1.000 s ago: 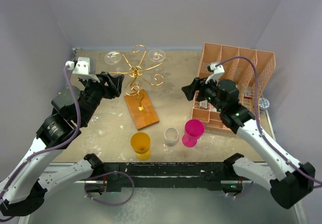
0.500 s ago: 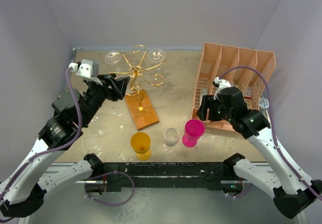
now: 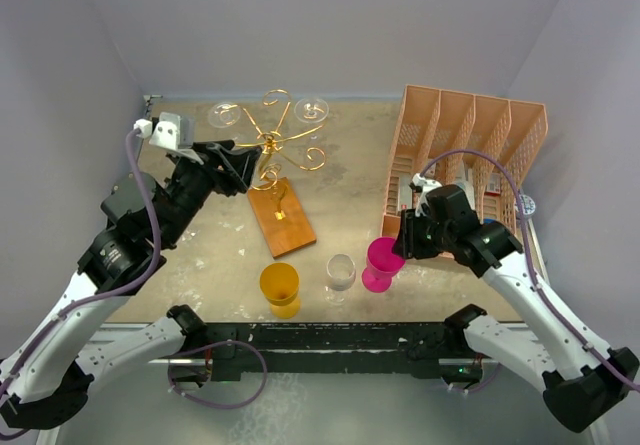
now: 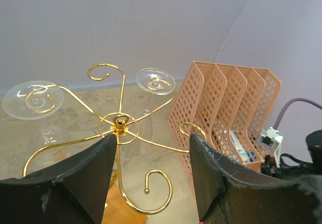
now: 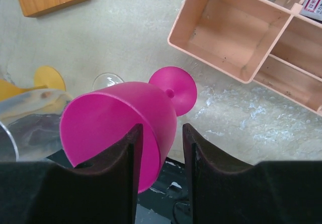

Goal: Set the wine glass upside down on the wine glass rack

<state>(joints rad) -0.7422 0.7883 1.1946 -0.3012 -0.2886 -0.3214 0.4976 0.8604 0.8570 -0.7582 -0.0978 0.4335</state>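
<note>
The gold wire rack (image 3: 270,145) stands on its brown wooden base (image 3: 281,215), with two clear glasses (image 3: 223,116) hanging upside down from it. A pink wine glass (image 3: 383,262), a clear one (image 3: 341,272) and a yellow one (image 3: 280,287) stand upright near the front edge. My right gripper (image 3: 396,241) is closing on the pink glass (image 5: 126,123). In the right wrist view, one finger is inside the cup and the other outside, with the wall between them (image 5: 161,138). My left gripper (image 3: 238,168) is open and empty beside the rack's hub (image 4: 121,124).
A salmon-pink slotted organizer (image 3: 470,155) stands at the right, just behind my right arm. A small round object (image 3: 527,205) lies by its right side. The walls close in at the back and both sides.
My right gripper has moved from the front of the organizer toward me and down onto the pink glass rim. My left gripper has edged closer to the rack.
</note>
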